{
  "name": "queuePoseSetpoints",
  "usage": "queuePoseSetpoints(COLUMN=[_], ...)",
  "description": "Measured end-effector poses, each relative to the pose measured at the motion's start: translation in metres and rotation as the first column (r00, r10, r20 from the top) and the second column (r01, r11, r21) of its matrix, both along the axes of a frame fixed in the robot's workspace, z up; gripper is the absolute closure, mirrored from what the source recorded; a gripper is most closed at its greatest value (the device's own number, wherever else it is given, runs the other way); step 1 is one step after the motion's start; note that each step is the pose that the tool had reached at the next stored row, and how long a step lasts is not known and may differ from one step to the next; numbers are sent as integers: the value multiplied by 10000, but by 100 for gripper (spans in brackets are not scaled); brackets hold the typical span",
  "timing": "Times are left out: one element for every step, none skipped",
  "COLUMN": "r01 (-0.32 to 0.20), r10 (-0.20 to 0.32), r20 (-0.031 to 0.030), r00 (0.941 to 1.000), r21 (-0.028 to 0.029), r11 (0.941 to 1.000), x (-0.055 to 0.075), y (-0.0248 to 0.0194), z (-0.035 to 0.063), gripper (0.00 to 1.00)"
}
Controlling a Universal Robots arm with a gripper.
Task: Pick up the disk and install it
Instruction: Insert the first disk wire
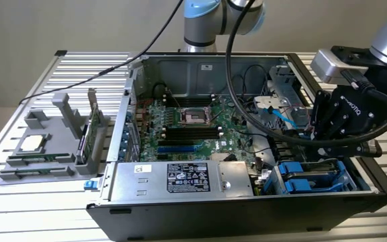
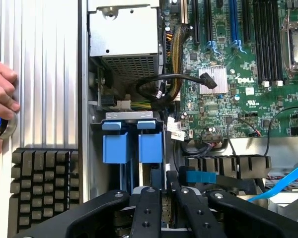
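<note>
A slatted metal surface (image 1: 46, 217) carries an open computer case (image 1: 213, 222) lying on its side, with a green motherboard (image 1: 187, 131) filling most of its floor. The robot arm (image 1: 210, 20) rises behind the case, and a thick black cable loops from it across the interior. Along the case's near wall sits a large silver box (image 1: 180, 179) with a black-and-white label. Right beside the case, on the exterior view's left, a grey fixture (image 1: 52, 151) holds upright cards and a small square silver chip (image 1: 34, 142). The black gripper (image 1: 324, 154) hangs by the drive bay at the case's near corner on the exterior view's right. The disk (image 1: 309, 177) sits in that bay just in front of it, silver metal framed by the blue bracket, whose two blue tabs (image 2: 115, 148) show in the wrist view. The fingers (image 2: 146, 213) stand close together with only a slim gap, down at the bay; I cannot tell whether they pinch the disk. Beside the case lies a black keyboard, and near it a person's hand (image 2: 0, 99) rests on a round metal knob (image 2: 7, 126).
</note>
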State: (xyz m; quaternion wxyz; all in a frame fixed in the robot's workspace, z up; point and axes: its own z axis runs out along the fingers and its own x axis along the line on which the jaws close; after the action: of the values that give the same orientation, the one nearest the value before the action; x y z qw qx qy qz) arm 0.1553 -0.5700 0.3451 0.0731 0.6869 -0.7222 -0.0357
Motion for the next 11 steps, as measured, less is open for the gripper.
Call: queuePoseSetpoints(r01=[-1,-1,-1,-2,-4,-5,-8,-11,-14,-19,-22], r10=[0,0,-1,-2,-2,-3,-4,-6,-7,-8,-10], r20=[-21,-44,-72,-105,-144,-186,-238,-302,-359,-419,-482], r00=[10000,10000,10000,9999,9999,9998,9997,9995,9994,9991,9988], r21=[-79,-163,-250,-330,-403,-466,-514,-559,-600,-638,-675], r11=[10000,9999,9997,9995,9992,9989,9987,9984,9982,9980,9977], x=[7,14,22,33,47,63,82,106,127,149,173], y=[16,29,41,51,59,66,71,76,80,85,89], z=[0,0,0,0,0,0,0,0,1,1,1], gripper=[82,82,82,82,82,82,82,82,82,82,82])
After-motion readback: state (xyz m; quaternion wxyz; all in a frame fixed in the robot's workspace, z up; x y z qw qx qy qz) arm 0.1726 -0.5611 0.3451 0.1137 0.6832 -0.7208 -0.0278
